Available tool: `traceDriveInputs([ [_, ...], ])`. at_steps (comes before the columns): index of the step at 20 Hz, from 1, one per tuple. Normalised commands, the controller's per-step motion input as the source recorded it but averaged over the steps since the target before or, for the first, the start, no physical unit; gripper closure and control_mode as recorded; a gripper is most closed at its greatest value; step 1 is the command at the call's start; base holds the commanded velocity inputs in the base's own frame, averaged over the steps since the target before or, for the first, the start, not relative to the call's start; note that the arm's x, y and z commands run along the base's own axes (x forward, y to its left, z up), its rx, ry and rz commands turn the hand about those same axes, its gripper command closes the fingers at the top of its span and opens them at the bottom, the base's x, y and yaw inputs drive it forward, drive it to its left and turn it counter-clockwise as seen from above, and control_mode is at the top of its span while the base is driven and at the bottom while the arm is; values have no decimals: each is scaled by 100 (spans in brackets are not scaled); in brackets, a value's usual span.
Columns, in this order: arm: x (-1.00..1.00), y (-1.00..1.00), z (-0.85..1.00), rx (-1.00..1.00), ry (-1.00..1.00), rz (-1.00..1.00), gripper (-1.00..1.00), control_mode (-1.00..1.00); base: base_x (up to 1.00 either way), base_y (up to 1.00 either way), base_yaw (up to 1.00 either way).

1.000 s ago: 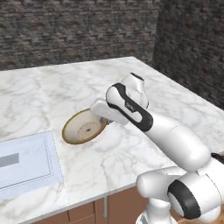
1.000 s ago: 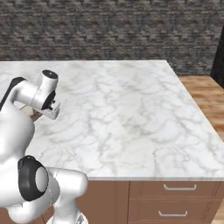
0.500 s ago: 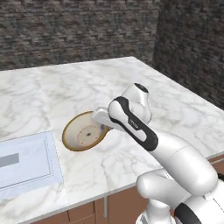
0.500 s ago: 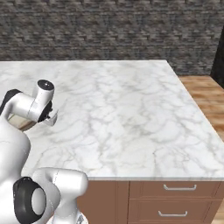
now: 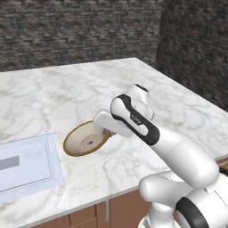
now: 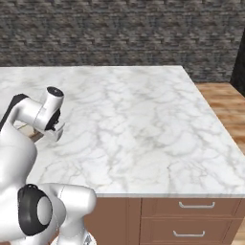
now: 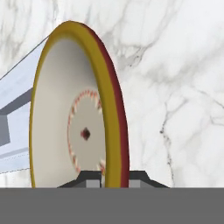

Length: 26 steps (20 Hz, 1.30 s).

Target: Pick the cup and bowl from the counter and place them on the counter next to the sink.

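Gripper (image 7: 113,180): clamped on bowl (image 5: 87,139) rim at its 3 o'clock edge.
Bowl: tilted in the air above counter (image 5: 133,84), sink (image 5: 26,167) just beside at 9 o'clock.
Room: marble open toward 12 and 3 o'clock.

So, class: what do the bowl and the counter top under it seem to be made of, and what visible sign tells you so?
The bowl: probably glazed ceramic, going by its smooth cream inside, painted ring of dashes and glossy golden rim with dark red outside. The counter: looks like polished marble, white with grey veins running through it. Being a rendered scene, both are guesses from looks alone.
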Motion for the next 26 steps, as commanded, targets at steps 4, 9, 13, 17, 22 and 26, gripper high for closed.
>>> traceDriveInputs([
  [4,0,2,-14,0,9,0,100,-100,0,0,0],
  [9,0,0,-37,0,0,0,100,-100,0,0,0],
  [13,6,8,-36,0,0,0,100,-100,0,0,0],
  [17,8,8,-32,0,-3,0,100,-100,0,0,0],
  [22,0,17,-2,1,-3,0,100,-100,0,0,0],
  [26,0,17,0,5,-4,0,100,-100,0,0,0],
])
